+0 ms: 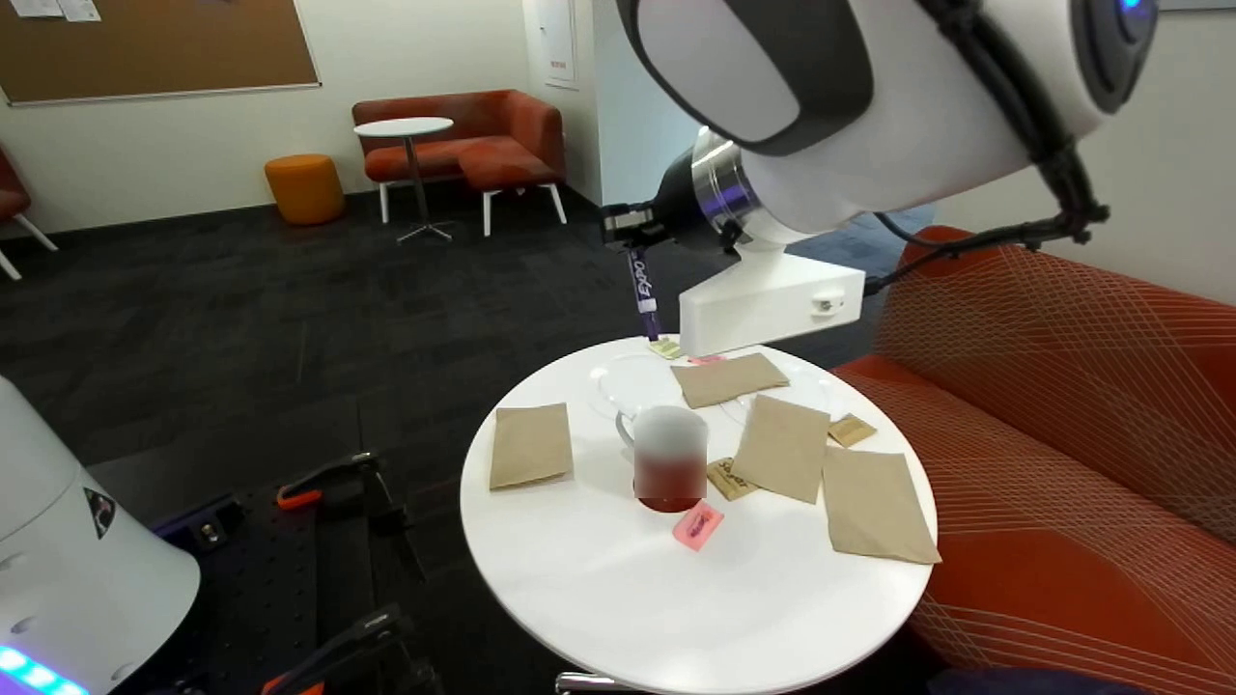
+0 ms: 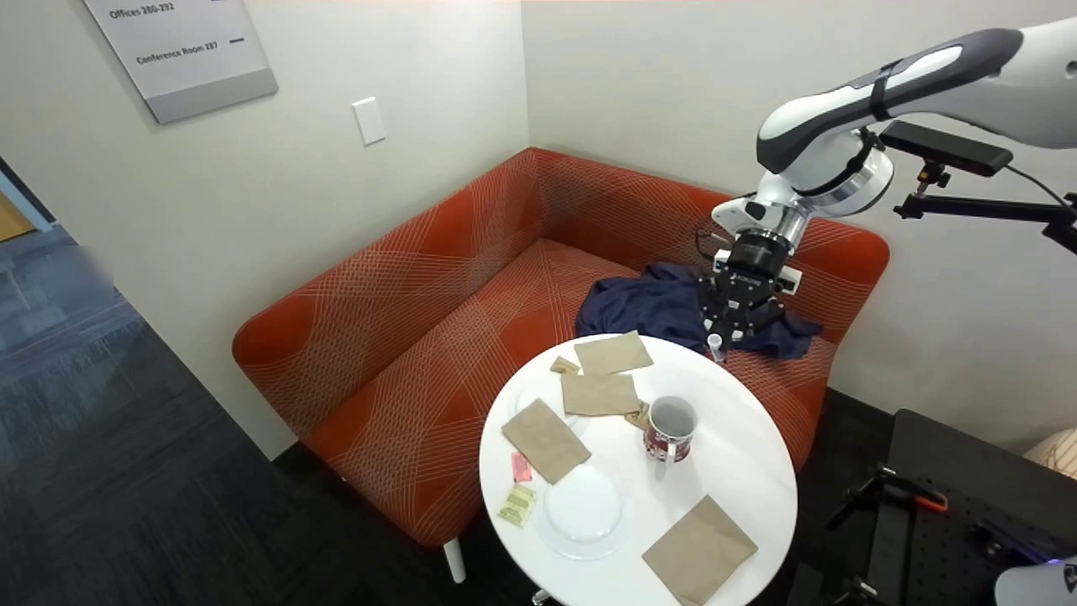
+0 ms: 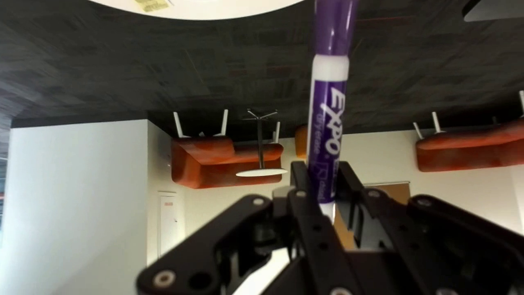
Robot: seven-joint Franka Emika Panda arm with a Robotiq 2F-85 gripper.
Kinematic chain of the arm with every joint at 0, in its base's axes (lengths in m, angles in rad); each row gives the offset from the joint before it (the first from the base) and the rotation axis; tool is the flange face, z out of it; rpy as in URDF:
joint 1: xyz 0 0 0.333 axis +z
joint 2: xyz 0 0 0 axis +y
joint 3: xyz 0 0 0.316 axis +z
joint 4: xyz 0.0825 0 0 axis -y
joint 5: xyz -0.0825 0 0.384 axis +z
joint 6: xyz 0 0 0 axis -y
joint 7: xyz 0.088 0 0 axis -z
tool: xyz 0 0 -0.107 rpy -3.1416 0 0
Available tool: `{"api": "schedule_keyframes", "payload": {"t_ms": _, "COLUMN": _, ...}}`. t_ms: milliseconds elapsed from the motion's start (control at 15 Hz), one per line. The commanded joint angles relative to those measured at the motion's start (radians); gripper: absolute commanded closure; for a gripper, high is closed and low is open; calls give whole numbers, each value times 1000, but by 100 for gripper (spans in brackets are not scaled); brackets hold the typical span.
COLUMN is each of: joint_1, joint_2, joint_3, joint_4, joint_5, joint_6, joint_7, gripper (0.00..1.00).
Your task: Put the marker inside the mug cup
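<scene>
My gripper [image 1: 630, 230] is shut on the purple marker [image 1: 643, 294] near one end, and the marker hangs down with its purple cap lowest, slightly tilted. In an exterior view the gripper [image 2: 725, 326] and the marker [image 2: 716, 348] are raised near the edge of the round white table. In the upside-down wrist view, the marker [image 3: 329, 119] is between the fingertips [image 3: 323, 176]. The dark red mug [image 1: 668, 468], with pale rim and inside, stands upright on the table, apart from the marker; it also shows in an exterior view [image 2: 669, 444]. It is out of the wrist view.
Several tan napkins [image 2: 700, 551] lie around the mug on the white table [image 1: 676, 598]. A clear plate [image 2: 583, 502], a pink packet [image 1: 697, 525], a yellow packet [image 2: 517, 505] and tan sugar packets [image 1: 730, 479] lie there too. A red sofa [image 2: 471, 353] borders the table.
</scene>
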Motion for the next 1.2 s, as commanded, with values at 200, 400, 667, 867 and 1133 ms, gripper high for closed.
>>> {"api": "schedule_keyframes", "payload": {"t_ms": 200, "joint_1": 10, "joint_2": 28, "joint_3": -11, "joint_4": 25, "joint_5": 1, "joint_6": -33, "joint_7": -11, "gripper": 80}}
{"api": "schedule_keyframes", "payload": {"t_ms": 400, "joint_1": -1, "joint_2": 54, "joint_3": -8, "joint_4": 39, "joint_5": 15, "joint_6": -67, "joint_7": -42, "gripper": 95}}
{"api": "schedule_keyframes", "payload": {"t_ms": 667, "joint_1": -16, "joint_2": 101, "joint_3": -6, "joint_4": 63, "joint_5": 27, "joint_6": -104, "joint_7": -99, "gripper": 95}}
{"api": "schedule_keyframes", "payload": {"t_ms": 867, "joint_1": -26, "joint_2": 143, "joint_3": -5, "joint_4": 92, "joint_5": 28, "joint_6": -138, "joint_7": -131, "gripper": 95}}
{"api": "schedule_keyframes", "payload": {"t_ms": 1133, "joint_1": -45, "joint_2": 203, "joint_3": 0, "joint_4": 141, "joint_5": 37, "joint_6": -198, "joint_7": -162, "gripper": 95}}
